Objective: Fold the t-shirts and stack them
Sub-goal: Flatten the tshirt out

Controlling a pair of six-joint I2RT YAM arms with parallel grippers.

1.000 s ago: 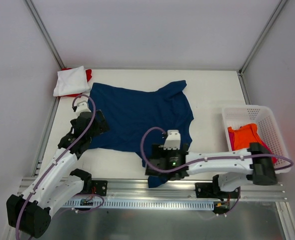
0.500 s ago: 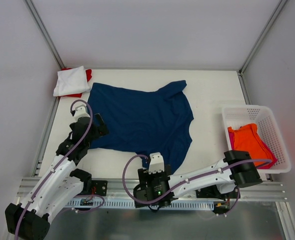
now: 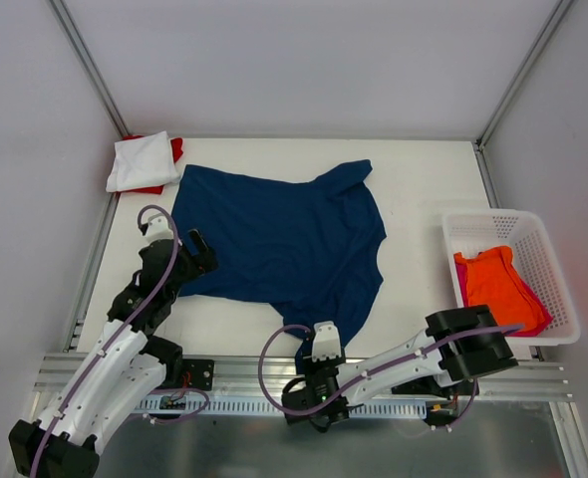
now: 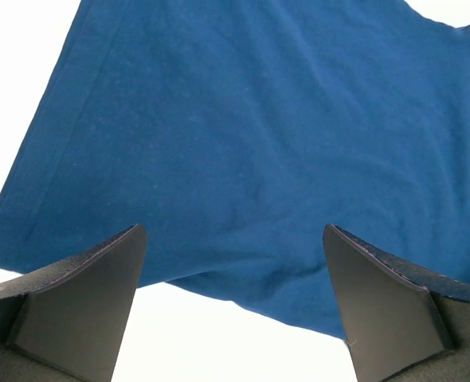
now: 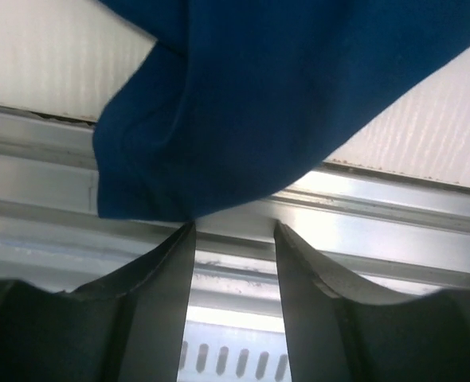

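A navy blue t-shirt [image 3: 279, 234] lies spread out, plain side up, across the middle of the white table [image 3: 424, 189]. My left gripper [image 3: 196, 249] [image 4: 233, 231] is wide open over the shirt's near-left hem [image 4: 219, 159], holding nothing. My right gripper [image 3: 317, 360] [image 5: 233, 227] sits low at the table's front edge. Its jaws are partly apart with nothing between them. The shirt's near corner [image 5: 243, 103] hangs over the edge just above its fingertips. A folded white t-shirt [image 3: 140, 159] rests on a red one [image 3: 177, 149] at the back left.
A white lattice basket [image 3: 533, 234] at the right edge holds an orange t-shirt [image 3: 491, 277] with a magenta one [image 3: 545, 319] under it. An aluminium rail [image 3: 234, 370] [image 5: 378, 231] runs along the front edge. Metal frame posts [image 3: 85, 60] rise at both back corners.
My right arm has pulled back off the navy shirt to the front rail, and its jaws have narrowed. The left gripper has drawn back slightly along the shirt's left edge.
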